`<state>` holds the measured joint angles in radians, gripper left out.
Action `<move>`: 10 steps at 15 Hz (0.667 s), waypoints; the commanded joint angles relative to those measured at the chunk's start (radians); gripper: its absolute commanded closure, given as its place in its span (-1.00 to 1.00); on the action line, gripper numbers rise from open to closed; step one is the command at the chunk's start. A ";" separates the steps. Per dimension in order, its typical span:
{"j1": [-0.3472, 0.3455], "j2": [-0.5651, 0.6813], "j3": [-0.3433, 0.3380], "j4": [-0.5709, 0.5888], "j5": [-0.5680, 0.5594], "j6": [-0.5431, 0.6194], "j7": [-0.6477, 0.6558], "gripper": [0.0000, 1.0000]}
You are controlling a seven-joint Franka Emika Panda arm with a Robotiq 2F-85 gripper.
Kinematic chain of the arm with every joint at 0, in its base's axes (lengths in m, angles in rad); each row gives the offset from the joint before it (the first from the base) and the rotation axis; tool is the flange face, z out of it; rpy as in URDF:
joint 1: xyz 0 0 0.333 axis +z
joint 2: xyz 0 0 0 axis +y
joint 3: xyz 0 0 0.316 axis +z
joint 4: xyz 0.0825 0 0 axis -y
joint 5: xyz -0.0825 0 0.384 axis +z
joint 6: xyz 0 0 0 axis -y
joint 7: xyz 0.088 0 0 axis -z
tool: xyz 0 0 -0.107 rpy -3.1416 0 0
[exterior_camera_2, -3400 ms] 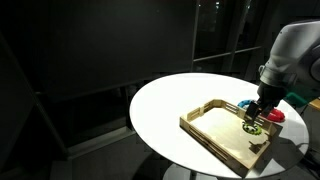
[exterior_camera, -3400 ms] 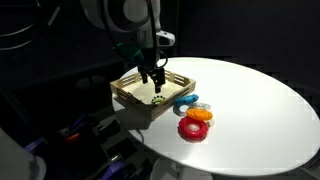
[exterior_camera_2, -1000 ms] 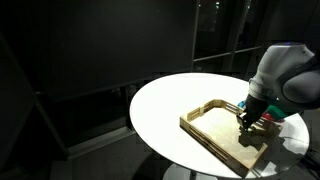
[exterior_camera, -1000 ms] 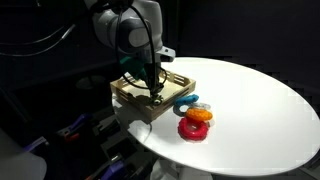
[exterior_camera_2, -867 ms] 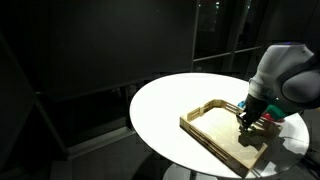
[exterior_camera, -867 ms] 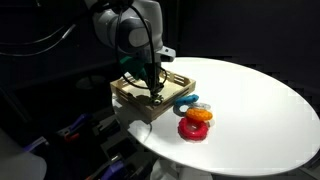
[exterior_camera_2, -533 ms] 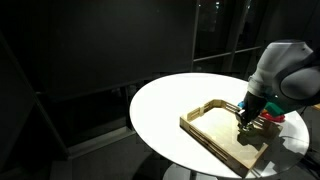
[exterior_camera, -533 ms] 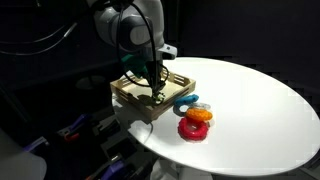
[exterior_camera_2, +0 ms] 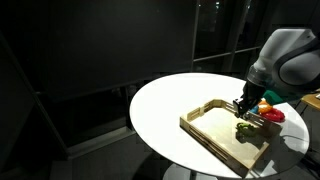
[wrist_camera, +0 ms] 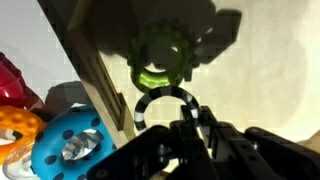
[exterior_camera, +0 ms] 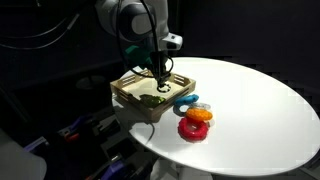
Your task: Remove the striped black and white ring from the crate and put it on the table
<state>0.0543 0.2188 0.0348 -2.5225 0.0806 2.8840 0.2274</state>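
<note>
In the wrist view my gripper (wrist_camera: 193,118) is shut on one end of the striped black and white ring (wrist_camera: 163,93), which hangs above the crate floor. Below it a yellow-green ring (wrist_camera: 160,60) lies flat in the crate (wrist_camera: 95,75). In both exterior views the gripper (exterior_camera: 160,72) (exterior_camera_2: 243,105) hovers a little above the pale wooden crate (exterior_camera: 135,97) (exterior_camera_2: 205,128) near the edge of the white table (exterior_camera: 260,100) (exterior_camera_2: 165,105). The striped ring can be made out in exterior view 1.
A blue ring (exterior_camera: 185,102) (wrist_camera: 70,140), an orange ring (exterior_camera: 200,114) (wrist_camera: 15,130) and a red ring (exterior_camera: 193,129) (wrist_camera: 8,75) lie on the table just beside the crate. The yellow-green ring (exterior_camera_2: 245,127) stays in the crate. Dark surroundings lie beyond the table's rim.
The gripper has risen from the crate floor with the striped ring in it. The arm now stands more upright over the crate.
</note>
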 commanded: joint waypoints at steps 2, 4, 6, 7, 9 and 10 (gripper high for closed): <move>-0.017 -0.076 -0.006 0.013 0.035 -0.053 -0.026 0.90; -0.017 -0.099 -0.037 0.020 0.000 -0.077 -0.001 0.90; -0.020 -0.115 -0.071 0.028 -0.037 -0.097 0.021 0.90; -0.024 -0.120 -0.088 0.033 -0.059 -0.107 0.032 0.90; -0.036 -0.123 -0.111 0.042 -0.092 -0.117 0.041 0.90; -0.042 -0.119 -0.121 0.047 -0.105 -0.120 0.044 0.90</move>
<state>0.0293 0.1136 -0.0621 -2.4948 0.0255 2.8060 0.2376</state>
